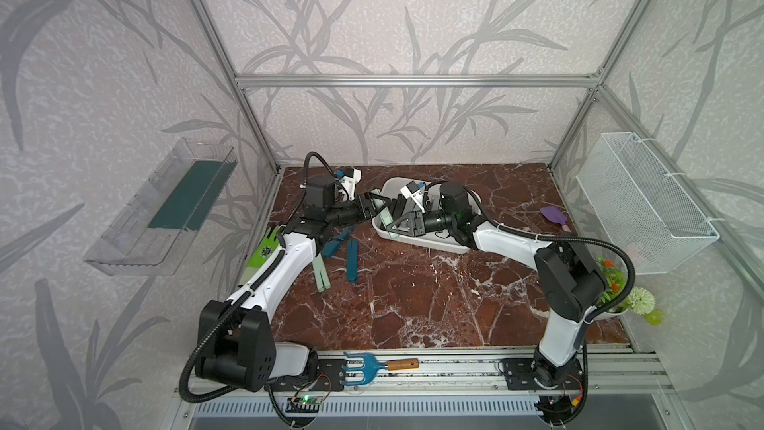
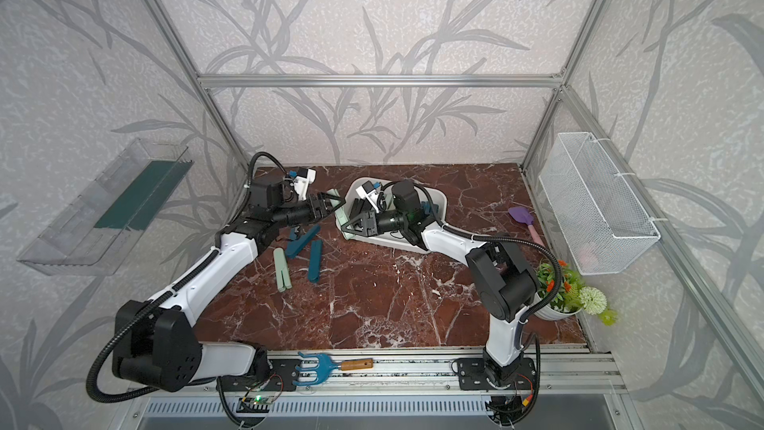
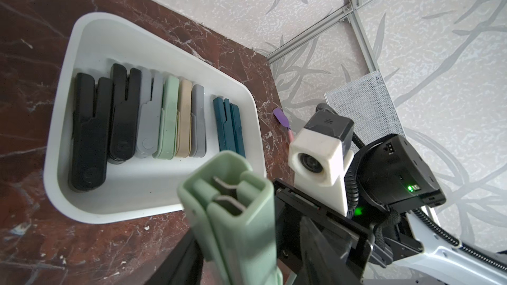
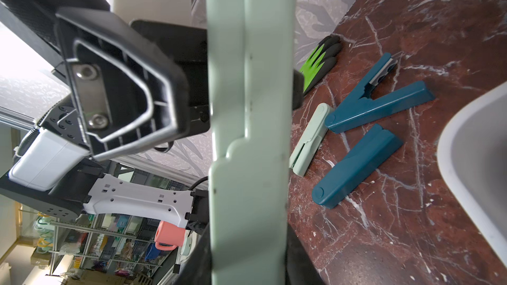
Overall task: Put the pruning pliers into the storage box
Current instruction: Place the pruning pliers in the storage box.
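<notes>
The white storage box stands at the back middle of the table. Several pruning pliers lie in it side by side: black, grey, mint, beige and teal. Beside the box's left end, one mint green pruning plier is held in the air. My left gripper is closing on it. My right gripper is shut on its other end. On the table lie two teal pliers and a mint one.
A green and black glove lies under the left arm. A purple spatula lies right of the box, with a flower pot nearer. A blue rake rests on the front rail. A wire basket and a clear bin hang on the side walls.
</notes>
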You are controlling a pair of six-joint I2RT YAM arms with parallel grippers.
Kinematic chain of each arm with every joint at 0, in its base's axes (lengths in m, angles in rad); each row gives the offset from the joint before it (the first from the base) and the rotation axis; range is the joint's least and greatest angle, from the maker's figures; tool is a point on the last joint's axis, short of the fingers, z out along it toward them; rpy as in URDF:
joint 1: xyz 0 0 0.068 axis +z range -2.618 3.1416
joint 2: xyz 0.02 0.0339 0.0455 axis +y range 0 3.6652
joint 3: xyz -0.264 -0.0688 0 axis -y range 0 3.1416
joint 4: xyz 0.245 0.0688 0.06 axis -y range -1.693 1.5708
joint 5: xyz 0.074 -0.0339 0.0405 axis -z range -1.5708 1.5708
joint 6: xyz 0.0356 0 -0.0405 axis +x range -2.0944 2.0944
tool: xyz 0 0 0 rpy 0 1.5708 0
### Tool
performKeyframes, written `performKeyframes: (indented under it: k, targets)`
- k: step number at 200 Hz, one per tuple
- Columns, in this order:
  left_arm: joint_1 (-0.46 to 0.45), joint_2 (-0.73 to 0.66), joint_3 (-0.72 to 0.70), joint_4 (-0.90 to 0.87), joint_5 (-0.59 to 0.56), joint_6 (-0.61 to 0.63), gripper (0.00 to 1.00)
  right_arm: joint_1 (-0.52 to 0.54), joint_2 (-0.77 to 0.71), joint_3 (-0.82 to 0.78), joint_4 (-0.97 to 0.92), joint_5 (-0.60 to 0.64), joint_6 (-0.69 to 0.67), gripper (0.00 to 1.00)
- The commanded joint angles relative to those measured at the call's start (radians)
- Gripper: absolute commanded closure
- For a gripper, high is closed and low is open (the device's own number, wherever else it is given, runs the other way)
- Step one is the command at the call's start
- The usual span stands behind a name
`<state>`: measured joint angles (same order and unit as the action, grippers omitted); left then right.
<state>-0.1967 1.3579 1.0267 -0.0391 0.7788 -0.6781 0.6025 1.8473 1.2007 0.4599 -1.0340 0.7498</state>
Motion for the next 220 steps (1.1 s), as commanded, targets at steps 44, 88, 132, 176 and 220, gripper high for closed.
performKeyframes:
  k: [44, 88, 132, 176, 220]
  targets:
    - [-0.012, 0.003, 0.033, 0.051, 0.029, -0.005, 0.75, -0.003, 0.046, 0.004, 0.137, -0.059, 0.089, 0.69]
    - [-0.012, -0.009, 0.039, 0.020, -0.013, 0.008, 1.00, -0.010, 0.019, 0.020, -0.020, -0.016, -0.027, 0.50]
    - [-0.012, -0.010, 0.077, -0.114, -0.119, 0.053, 1.00, -0.023, -0.086, 0.091, -0.448, 0.218, -0.374, 0.31]
    - [-0.014, 0.068, 0.148, -0.266, -0.250, 0.024, 1.00, 0.088, -0.134, 0.158, -0.747, 0.581, -0.693, 0.30]
    - [-0.039, 0.137, 0.175, -0.302, -0.269, -0.043, 1.00, 0.206, -0.092, 0.195, -0.737, 0.770, -0.757, 0.36]
